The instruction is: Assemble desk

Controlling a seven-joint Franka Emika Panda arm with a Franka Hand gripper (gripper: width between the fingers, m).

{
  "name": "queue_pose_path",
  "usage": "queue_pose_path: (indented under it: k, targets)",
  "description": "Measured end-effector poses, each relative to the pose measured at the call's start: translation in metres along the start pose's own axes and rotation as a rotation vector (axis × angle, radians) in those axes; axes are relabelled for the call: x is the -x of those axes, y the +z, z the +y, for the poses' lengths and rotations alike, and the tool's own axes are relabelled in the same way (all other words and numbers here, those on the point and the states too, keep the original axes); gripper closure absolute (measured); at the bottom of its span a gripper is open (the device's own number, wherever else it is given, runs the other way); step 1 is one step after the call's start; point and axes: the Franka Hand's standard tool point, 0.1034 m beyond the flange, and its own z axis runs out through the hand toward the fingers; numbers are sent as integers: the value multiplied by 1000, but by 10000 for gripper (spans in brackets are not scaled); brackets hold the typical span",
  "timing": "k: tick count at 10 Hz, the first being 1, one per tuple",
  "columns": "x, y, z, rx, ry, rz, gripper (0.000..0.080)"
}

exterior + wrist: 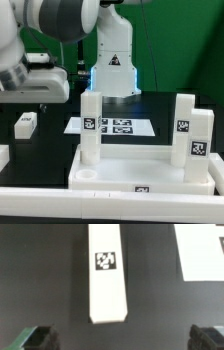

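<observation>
The desk panel [145,170], a white rimmed rectangle, lies on the black table [40,140] in the foreground of the exterior view, with a round socket showing in its near corner on the exterior view's left. Three white square-section legs stand upright on it: one [90,128] at the exterior view's left, and two at the exterior view's right, a rear one [184,118] and a nearer one [200,142], each carrying a black-and-white tag. Behind the panel the marker board [112,126] lies flat on the table. A small white part [26,123] lies apart at the exterior view's left.

In the wrist view a fourth leg [107,274] lies flat on the dark table, tag facing up. The gripper [125,336] hovers with its two fingertips [38,336] spread wide, one to each side of the leg's end, touching nothing
</observation>
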Motion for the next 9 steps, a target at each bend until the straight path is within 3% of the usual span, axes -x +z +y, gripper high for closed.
queue_pose_path:
  k: [4, 9]
  targets:
    - [0, 17, 4, 1, 7, -189, 150]
    - [-7, 36, 9, 7, 1, -199, 150]
